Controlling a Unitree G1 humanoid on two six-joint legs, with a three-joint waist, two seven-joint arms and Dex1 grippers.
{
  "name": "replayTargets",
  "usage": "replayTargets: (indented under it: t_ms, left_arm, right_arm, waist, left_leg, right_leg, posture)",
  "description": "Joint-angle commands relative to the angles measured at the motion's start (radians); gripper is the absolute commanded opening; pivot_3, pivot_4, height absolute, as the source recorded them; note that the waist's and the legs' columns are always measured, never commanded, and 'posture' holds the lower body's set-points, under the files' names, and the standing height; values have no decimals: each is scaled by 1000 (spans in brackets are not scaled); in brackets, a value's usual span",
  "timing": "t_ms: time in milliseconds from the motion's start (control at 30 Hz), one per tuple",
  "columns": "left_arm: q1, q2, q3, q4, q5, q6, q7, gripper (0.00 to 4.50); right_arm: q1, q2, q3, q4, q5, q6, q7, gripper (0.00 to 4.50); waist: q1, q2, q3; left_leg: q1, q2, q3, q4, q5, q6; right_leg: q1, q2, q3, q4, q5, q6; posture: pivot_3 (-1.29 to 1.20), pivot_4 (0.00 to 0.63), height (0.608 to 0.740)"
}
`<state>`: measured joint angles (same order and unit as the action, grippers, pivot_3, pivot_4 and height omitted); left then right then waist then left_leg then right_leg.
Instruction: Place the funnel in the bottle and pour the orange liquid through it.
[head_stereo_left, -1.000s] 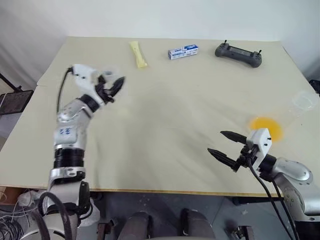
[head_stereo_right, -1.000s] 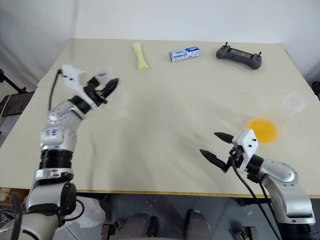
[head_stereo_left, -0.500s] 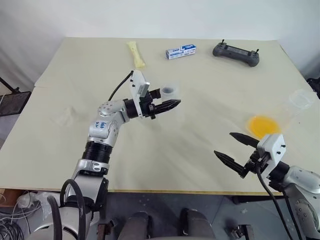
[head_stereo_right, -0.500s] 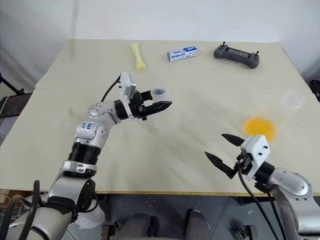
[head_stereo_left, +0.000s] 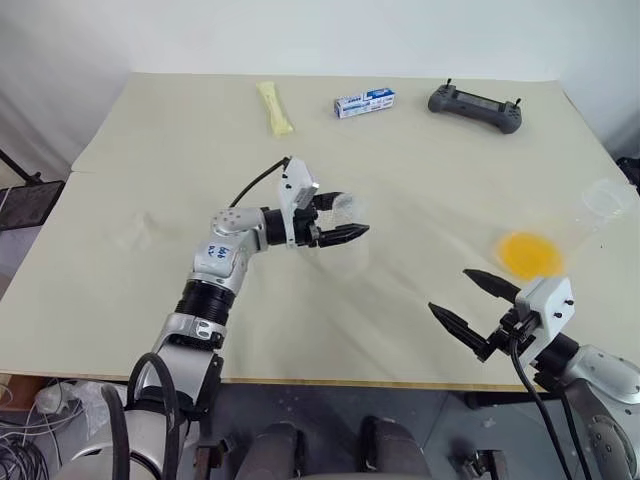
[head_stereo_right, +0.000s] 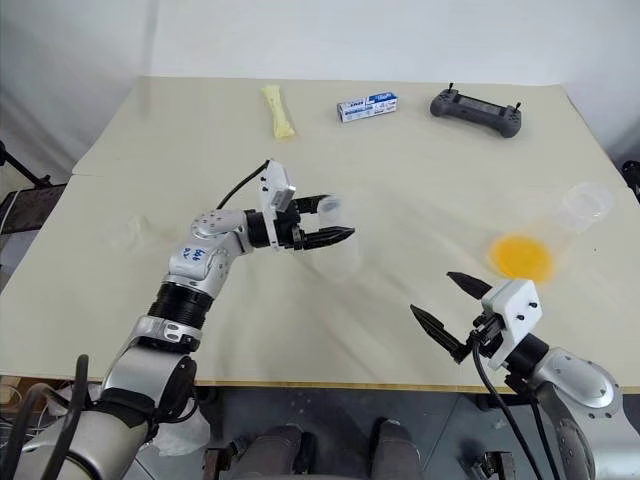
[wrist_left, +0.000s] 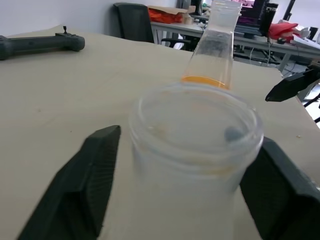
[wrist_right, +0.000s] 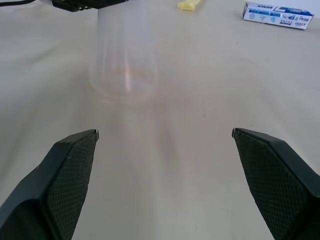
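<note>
Nearest me, the right gripper (head_stereo_left: 448, 290) hovers by the front edge of the beige table (head_stereo_left: 420, 180), its fingers spread wide on nothing. Mid-table, the left gripper (head_stereo_left: 350, 217) lies level with its fingers parted either side of a clear wide-rimmed vessel (head_stereo_left: 347, 212) that stands upright; I see a slight gap at one finger. Off to the right stands the clear conical flask (head_stereo_left: 600, 200), the orange liquid (head_stereo_left: 528, 254) pooled in its base. Along the far edge lie a yellow packet (head_stereo_left: 277, 108), a blue-and-white box (head_stereo_left: 365, 102) and a dark handheld controller (head_stereo_left: 477, 106).

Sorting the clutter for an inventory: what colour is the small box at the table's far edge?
White with blue print, the small box; clearest in the right wrist view.
</note>
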<state>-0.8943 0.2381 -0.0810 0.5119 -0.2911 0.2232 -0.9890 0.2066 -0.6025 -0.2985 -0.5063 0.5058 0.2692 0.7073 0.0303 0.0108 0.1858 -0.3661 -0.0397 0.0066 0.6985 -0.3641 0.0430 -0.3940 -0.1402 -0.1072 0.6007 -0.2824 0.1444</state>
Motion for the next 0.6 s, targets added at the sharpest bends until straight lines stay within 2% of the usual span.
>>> replayTargets:
  t_ms: [33, 367, 600]
  left_arm:
    - [-19, -3, 13, -62, -30, 36, -17, 4473]
    - [70, 70, 58, -229, -89, 195, -13, 4473]
    - [148, 190, 95, -354, -129, 294, -26, 4473]
  right_arm:
    - [1, 4, -16, -33, 6, -15, -7, 4500]
    - [-3, -17, -26, -24, 11, -16, 19, 4500]
    - [-30, -51, -36, 11, 22, -10, 62, 4500]
  waist:
    - [0, 0, 0]
    - [-4, 0, 0]
    - [-4, 0, 0]
  left_leg:
    - [0, 0, 0, 0, 0, 0]
    - [0, 0, -1, 0, 0, 0]
    - [0, 0, -2, 1, 0, 0]
  right_leg:
    - [0, 0, 0, 0, 0, 0]
    - [0, 0, 0, 1, 0, 0]
    - [0, 0, 0, 1, 0, 0]
  posture:
    - [0, 150, 740]
    - [0, 150, 740]
    - [0, 150, 740]
